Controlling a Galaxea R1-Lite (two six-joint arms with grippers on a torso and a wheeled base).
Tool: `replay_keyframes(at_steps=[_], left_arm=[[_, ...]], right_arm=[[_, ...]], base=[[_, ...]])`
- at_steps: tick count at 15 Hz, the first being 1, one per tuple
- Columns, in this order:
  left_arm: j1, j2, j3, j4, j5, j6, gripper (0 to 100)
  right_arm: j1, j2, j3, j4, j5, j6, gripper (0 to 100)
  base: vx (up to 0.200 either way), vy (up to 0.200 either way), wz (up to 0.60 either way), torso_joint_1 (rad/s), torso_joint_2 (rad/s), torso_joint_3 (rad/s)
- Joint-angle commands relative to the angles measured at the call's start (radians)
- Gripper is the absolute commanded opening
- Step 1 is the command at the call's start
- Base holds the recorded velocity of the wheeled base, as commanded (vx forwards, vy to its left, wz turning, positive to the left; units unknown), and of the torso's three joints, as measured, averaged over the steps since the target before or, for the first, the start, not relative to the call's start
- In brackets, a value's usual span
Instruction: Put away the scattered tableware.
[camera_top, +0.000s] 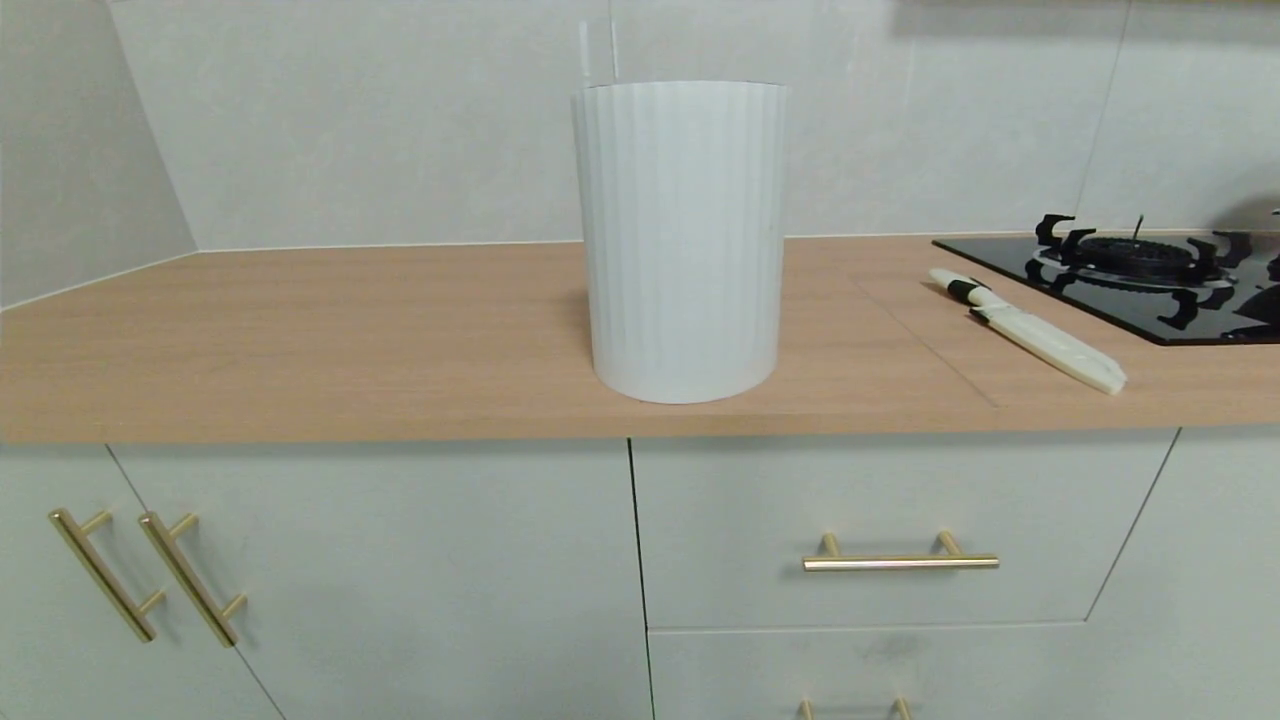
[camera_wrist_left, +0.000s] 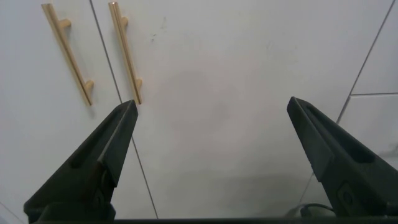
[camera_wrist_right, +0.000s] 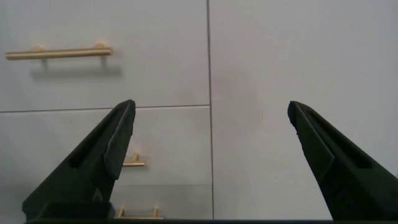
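Left pincer (camera_wrist_left: 211, 101) and right pincer (camera_wrist_right: 211, 103) both gape apart, empty, below the wooden surface (camera_top: 300, 330). Next, probably: reach the cream sheathed knife (camera_top: 1028, 330), right of the white ribbed cylinder (camera_top: 683, 240).

White ribbed holder (camera_top: 683, 240), cream knife (camera_top: 1050, 349) — black band, wood-grain counter (camera_top: 300, 330)

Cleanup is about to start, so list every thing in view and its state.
Container: upright on the counter, near its front edge.
Knife: lying flat on the counter beside the stove.
Stove: no flame seen.
Drawer: shut.
Cabinet doors: shut.
Left gripper: open, empty.
Right gripper: open, empty.
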Motion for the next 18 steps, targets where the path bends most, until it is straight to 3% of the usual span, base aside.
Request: replay_keyframes(at_steps=[1,8,18], left_arm=[[0.000,0.000,0.000,-0.001,0.000,0.000,100],[0.000,0.000,0.001,-0.001,0.000,0.000,100],[0.000,0.000,0.000,-0.001,0.000,0.000,100]], right_arm=[[0.001,0.001,0.000,0.000,0.001,0.000,100],[0.001,0.001,0.000,0.000,0.001,0.000,100],[0.001,0.001,0.000,0.000,0.001,0.000,100]], base=[[0.000,0.000,0.00,0.000,0.00,0.000],[0.000,0.000,0.00,0.005,-0.03,-0.022],[0.000,0.000,0.00,0.138,-0.41,-0.283]])
